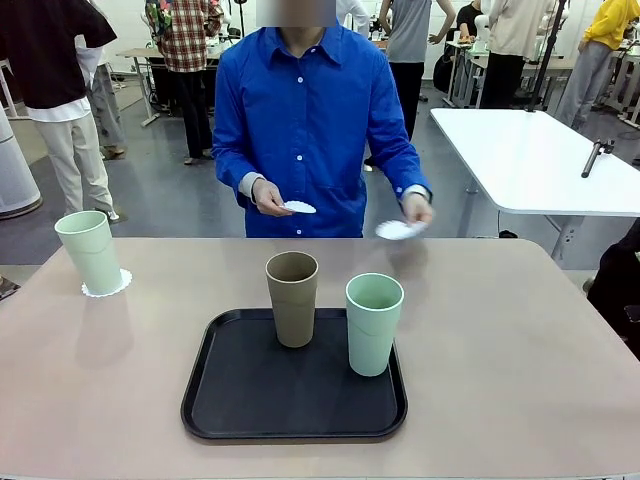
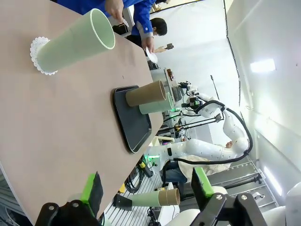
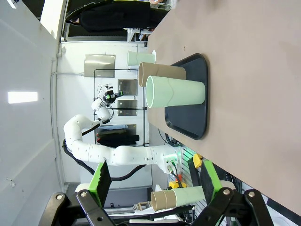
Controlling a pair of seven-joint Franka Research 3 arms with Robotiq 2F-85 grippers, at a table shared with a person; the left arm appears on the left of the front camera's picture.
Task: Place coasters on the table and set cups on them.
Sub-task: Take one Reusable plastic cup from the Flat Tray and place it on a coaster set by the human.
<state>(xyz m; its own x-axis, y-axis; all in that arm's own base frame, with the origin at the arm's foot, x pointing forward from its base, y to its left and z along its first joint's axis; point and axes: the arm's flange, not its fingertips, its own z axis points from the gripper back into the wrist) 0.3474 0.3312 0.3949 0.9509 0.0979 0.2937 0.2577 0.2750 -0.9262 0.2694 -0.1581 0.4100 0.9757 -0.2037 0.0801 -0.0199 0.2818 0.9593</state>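
One pale mint cup (image 1: 90,252) stands on a scalloped white coaster (image 1: 106,285) at the table's (image 1: 500,340) far left. A tan cup (image 1: 292,298) and a second mint cup (image 1: 374,323) stand upright on the black tray (image 1: 240,400). The person in blue holds one coaster (image 1: 298,208) in one hand and another coaster (image 1: 397,230) in the other, above the far edge. My left gripper (image 2: 146,188) is open off the table's side, facing the mint cup (image 2: 75,42) on its coaster (image 2: 37,56). Off the opposite side, my right gripper (image 3: 155,181) is open, facing the tray's mint cup (image 3: 175,92).
A white table (image 1: 530,160) stands behind at the right, and other people stand farther back. Bare tabletop lies left and right of the tray (image 2: 134,127). In the right wrist view, the tan cup (image 3: 162,73) sits behind the mint one.
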